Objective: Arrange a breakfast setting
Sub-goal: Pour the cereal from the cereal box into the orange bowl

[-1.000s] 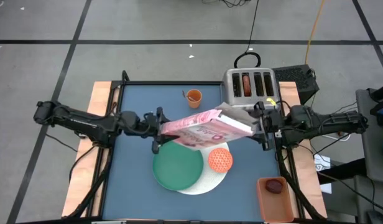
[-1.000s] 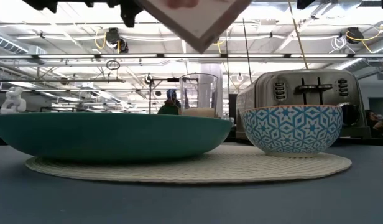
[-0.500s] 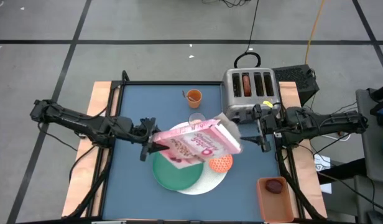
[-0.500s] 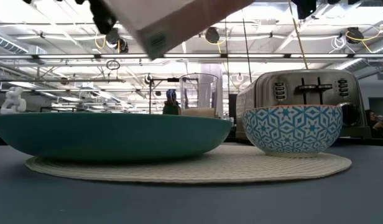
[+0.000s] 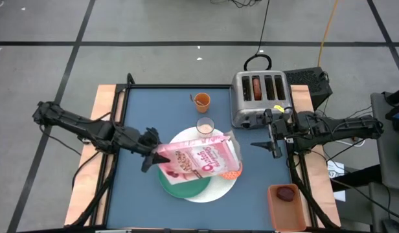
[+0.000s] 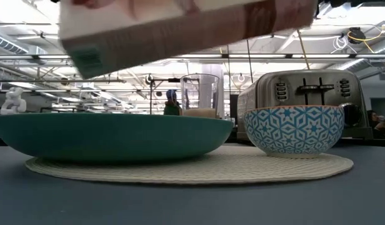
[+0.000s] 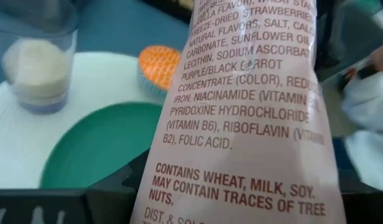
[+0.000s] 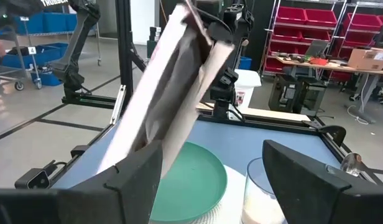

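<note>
I see left tool (image 5: 149,152) clamped on pink cereal box (image 5: 198,158), held tilted in the air over green round plate (image 5: 186,181) | right tool (image 5: 269,141) spread wide, empty, near toaster (image 5: 259,94) | milk glass (image 5: 205,125) behind plate

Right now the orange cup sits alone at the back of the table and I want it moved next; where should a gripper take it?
Grip the orange cup across its rim from straight above, judging by the high view. It stands upright, mouth open upward, with bare table around it, apart from the toaster and milk glass. The open right gripper looks nearer; the left gripper holds the pink cereal box.
</note>
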Tool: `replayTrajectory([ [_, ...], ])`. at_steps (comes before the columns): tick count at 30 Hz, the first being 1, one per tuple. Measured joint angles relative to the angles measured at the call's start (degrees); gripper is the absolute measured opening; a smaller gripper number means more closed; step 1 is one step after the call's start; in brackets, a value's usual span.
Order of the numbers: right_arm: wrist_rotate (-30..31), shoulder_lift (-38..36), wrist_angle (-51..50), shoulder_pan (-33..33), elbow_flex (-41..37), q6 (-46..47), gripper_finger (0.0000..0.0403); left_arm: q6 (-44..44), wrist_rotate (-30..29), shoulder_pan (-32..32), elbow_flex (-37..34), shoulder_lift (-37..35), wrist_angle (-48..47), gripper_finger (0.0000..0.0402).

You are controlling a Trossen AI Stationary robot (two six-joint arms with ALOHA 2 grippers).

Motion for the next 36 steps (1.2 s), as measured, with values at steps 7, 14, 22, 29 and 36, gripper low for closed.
replayTrajectory([
  [7, 0.0, 0.0, 0.0, 0.0, 0.0, 0.0, 0.027, 0.2, -2.7, -0.9, 13.5, 3.7, -16.4, 0.0219],
  [14, 0.0, 0.0, 0.0, 0.0, 0.0, 0.0, 0.027, 0.6, -2.6, -1.0, 20.3, 10.5, -25.9, 0.0219],
  [22, -0.1, 0.0, 0.0, 0.0, 0.0, 0.0, 0.027, 0.8, -2.6, -1.0, 21.4, 14.5, -27.6, 0.0219],
  [29, -0.1, 0.0, 0.0, 0.0, 0.0, 0.0, 0.027, 0.5, -2.6, -0.9, 21.4, 14.2, -27.5, 0.0219],
  [36, -0.1, 0.0, 0.0, 0.0, 0.0, 0.0, 0.027, -2.2, 0.2, 0.6, 21.4, 14.2, -27.5, 0.0219],
])
